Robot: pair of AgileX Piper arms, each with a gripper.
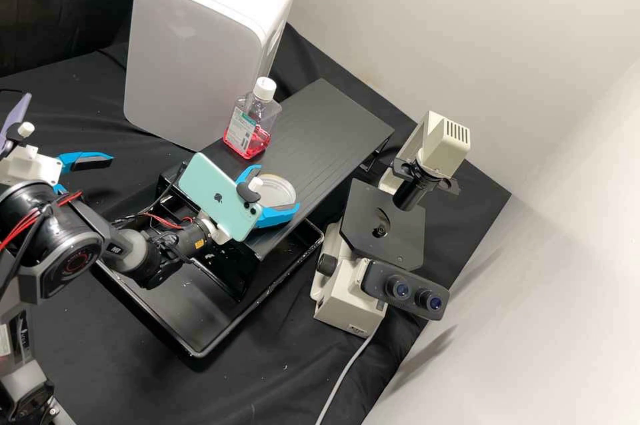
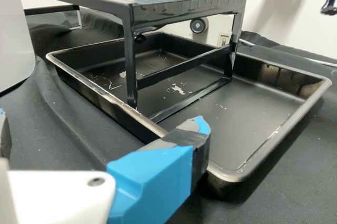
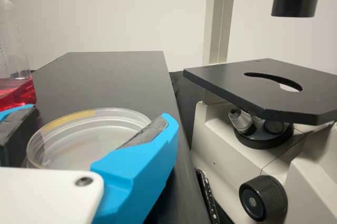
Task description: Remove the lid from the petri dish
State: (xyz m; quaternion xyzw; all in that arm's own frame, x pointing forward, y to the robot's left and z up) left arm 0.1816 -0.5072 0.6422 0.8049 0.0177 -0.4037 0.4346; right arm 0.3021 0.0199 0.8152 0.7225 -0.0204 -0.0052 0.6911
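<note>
Petri dish with lid on, resting at the near end of a raised black shelf, gripped by the right gripper.

Closest to the high camera, at the left edge: the thick dark joint of the right arm, red wires along it, forearm stretched over a shallow black tray. Tray lying on the black cloth, pale smears on its floor (well seen from the left wrist). Inside the tray, the thin legs of the shelf, with the shelf top passing above it.

On the right wrist, a mint-green phone. Just past the phone, one blue finger on each side of the dish, dark pads against its rim: clamped on the petri dish, clear lid seated and not lifted.

Off to the left, at about the same depth, the left gripper: blue fingers apart, holding nothing, low over the cloth, near the tray and well apart from the dish.

To the right of the tray, a white microscope with black stage, just beside the shelf; contact between them not possible to tell. Grey cable running from it toward the near edge.

Farther along the shelf, an upright flask with red liquid and white cap, near the dish. Farthest, a big white box, standing on the cloth just beside the far-left side of the shelf.
</note>
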